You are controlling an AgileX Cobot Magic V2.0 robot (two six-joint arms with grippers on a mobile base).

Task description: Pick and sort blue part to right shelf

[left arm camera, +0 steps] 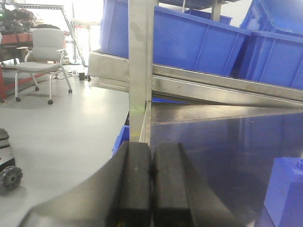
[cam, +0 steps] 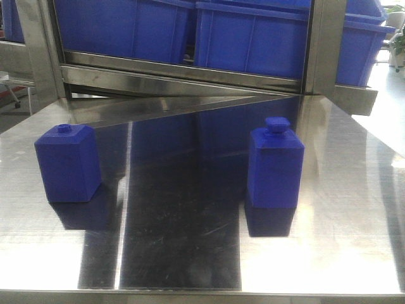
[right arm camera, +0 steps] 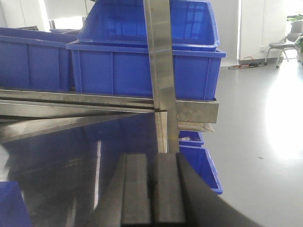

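The coming reach turns on side. The tall blue plastic block with a stubby cap point(cam: 274, 166) stands on the polished steel tabletop point(cam: 190, 266) in front of the brushed steel shelf rail point(cam: 183, 79) that carries blue plastic bins point(cam: 253, 31), toward the rail's right end. The squat blue plastic block with bevelled shoulders and a low knob point(cam: 66, 163) stands in front of the rail's left end, well apart from the first. Both are upright, long axis vertical, with flat sides facing forward. The right pincer point(right arm camera: 151, 170) has its black pads pressed together with nothing between them and points at the rail where a steel upright point(right arm camera: 161, 71) crosses it. What I take to be the tall block point(right arm camera: 8, 205) shows only as a blue corner low and to the left of this pincer, on the near side of the rail. The left pincer point(left arm camera: 151, 161) is likewise closed and empty, aimed at the rail's left end, with what I take to be the squat block point(left arm camera: 283, 194) low to its right. The task does not say which block. With a right shelf as goal, I judge the right arm and the tall block the likelier pair: the pincer must open, swing left and down, and close across the flat sides below the cap.
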